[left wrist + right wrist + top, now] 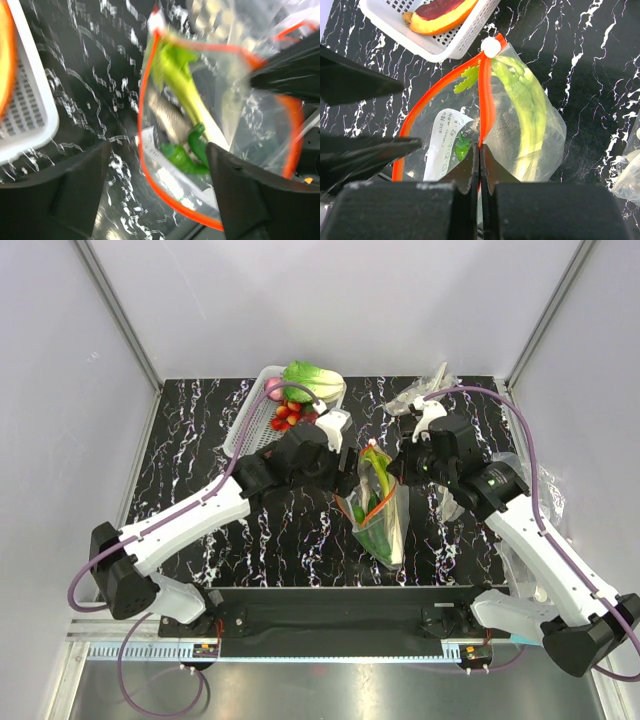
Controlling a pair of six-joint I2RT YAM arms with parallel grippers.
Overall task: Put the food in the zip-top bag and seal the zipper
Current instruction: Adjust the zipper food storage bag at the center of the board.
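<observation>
The zip-top bag (382,512) stands in the middle of the table with its mouth up and open. Inside it lie the leek (175,80), the pale root (167,117) and green pieces (187,152). Its white label (445,140) faces the right wrist camera. My right gripper (480,147) is shut on the red-orange zipper (486,95) below its white slider (491,46). My left gripper (159,147) is open, and the left side of the zipper rim (142,120) runs between its fingers (60,190). In the top view, the left gripper (345,452) and right gripper (402,468) flank the bag's mouth.
A white basket (252,415) at the back holds the leafy cabbage (310,380) and small red pieces (290,415); an orange and purple piece (440,12) lies in it too. Wrinkly clear bags lie at the back right (425,390) and by the right arm (525,490).
</observation>
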